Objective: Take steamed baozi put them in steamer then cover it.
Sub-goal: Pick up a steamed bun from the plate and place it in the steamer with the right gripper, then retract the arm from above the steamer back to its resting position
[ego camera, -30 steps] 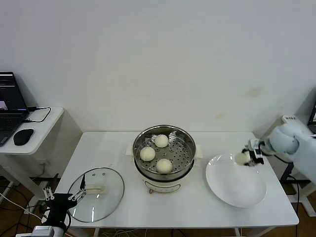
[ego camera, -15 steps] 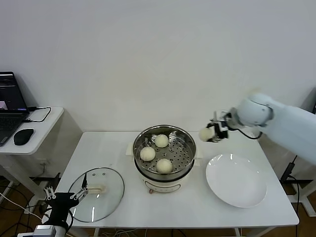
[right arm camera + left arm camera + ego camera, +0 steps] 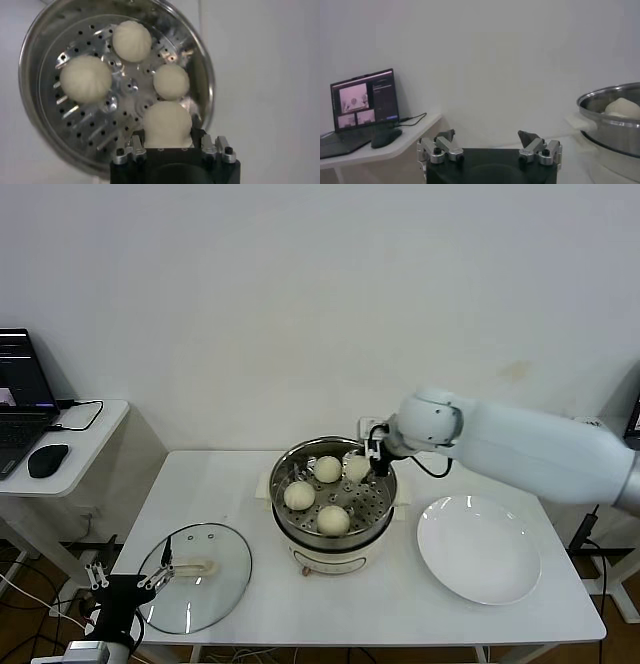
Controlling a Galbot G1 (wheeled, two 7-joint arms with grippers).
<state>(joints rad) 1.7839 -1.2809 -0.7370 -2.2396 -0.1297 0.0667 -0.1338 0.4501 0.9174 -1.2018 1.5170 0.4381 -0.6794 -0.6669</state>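
The right arm is stretched across from the right side, its wrist bent downward, and the right gripper (image 3: 372, 462) is held over the steamer (image 3: 385, 496) with its jaws closed on a bun (image 3: 168, 125). The left gripper (image 3: 490, 144) is parked high above the desk's front left corner, jaws spread wide.

Four steamed baozi (image 3: 299, 495) (image 3: 333, 519) (image 3: 327, 469) (image 3: 357, 468) — one steamer (image 3: 383, 519), one cover (image 3: 222, 587), one white plate (image 3: 478, 549), one laptop (image 3: 18, 402) — far left.

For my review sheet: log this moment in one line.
right gripper: shut on baozi, over steamer | three baozi inside | left gripper: open, idle | lid: off
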